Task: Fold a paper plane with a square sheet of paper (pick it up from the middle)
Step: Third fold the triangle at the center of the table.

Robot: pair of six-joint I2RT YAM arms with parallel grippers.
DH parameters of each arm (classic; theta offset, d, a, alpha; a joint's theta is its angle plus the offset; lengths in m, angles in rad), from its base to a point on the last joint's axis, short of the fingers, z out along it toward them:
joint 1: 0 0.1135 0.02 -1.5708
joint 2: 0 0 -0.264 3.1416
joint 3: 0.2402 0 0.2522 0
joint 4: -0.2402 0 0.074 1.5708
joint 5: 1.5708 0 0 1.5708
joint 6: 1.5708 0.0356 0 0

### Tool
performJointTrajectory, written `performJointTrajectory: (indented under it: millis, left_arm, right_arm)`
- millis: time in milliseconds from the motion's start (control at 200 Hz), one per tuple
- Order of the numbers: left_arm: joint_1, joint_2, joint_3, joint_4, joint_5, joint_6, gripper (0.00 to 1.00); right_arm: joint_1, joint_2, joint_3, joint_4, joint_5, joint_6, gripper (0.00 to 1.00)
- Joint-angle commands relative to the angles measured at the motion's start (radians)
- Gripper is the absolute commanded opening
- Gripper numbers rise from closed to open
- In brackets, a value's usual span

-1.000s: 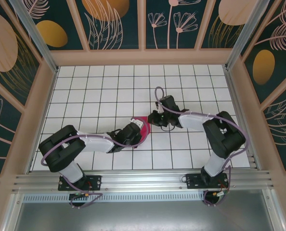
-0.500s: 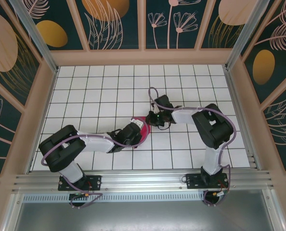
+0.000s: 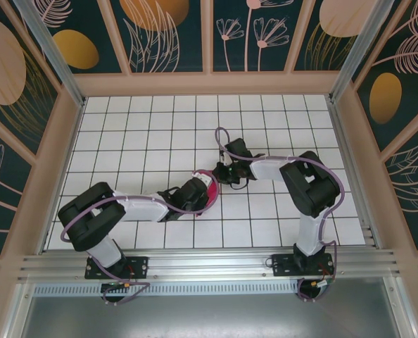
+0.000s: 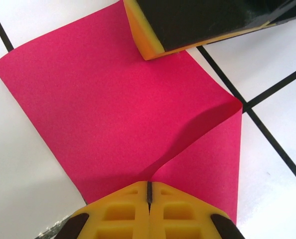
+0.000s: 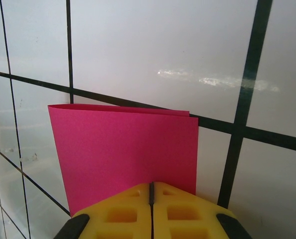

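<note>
The square sheet of paper (image 3: 210, 203) lies mid-table, magenta, folded over with one flap lifted (image 4: 103, 109). In the left wrist view my left gripper (image 4: 149, 185) is shut, and its yellow tips sit on the paper where the raised flap's edge ends. From above, the left gripper (image 3: 209, 183) covers most of the sheet. My right gripper (image 3: 222, 174) is shut too, tips down on the doubled edge of the paper (image 5: 123, 149), which shows face-on past the right gripper (image 5: 151, 185). One of its fingers (image 4: 144, 35) rests on the sheet's far edge in the left wrist view.
The white tiled table (image 3: 146, 134) with black grid lines is walled by a wooden frame (image 3: 209, 83). Both arms reach to the middle, and their grippers are almost touching. A metal rail (image 3: 209, 264) runs along the near edge.
The right arm has drawn in, its elbow swinging left, and its gripper has slid a little left along the paper. The left arm has barely moved.
</note>
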Motion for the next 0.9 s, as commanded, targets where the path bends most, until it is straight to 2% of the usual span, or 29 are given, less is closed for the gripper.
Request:
performJointTrajectory:
  millis: [0, 345, 580, 786, 896]
  left_arm:
    - [0.006, 0.029, 0.018, -0.016, 0.006, 0.015, 0.0]
    - [0.005, 0.036, -0.008, 0.002, 0.01, 0.0, 0.0]
    - [0.005, 0.028, -0.031, 0.003, 0.011, -0.007, 0.0]
    - [0.006, 0.018, -0.037, -0.001, 0.004, -0.011, 0.0]
    - [0.006, 0.014, -0.04, 0.003, 0.008, -0.009, 0.0]
  right_arm:
    - [0.008, 0.023, 0.004, -0.058, 0.025, -0.018, 0.09]
    - [0.008, 0.005, -0.007, -0.052, 0.012, -0.018, 0.09]
    - [-0.01, -0.127, -0.026, -0.032, 0.007, 0.016, 0.1]
    - [-0.014, -0.292, -0.205, 0.092, 0.008, 0.141, 0.1]
    - [0.016, -0.356, -0.303, 0.185, -0.015, 0.205, 0.09]
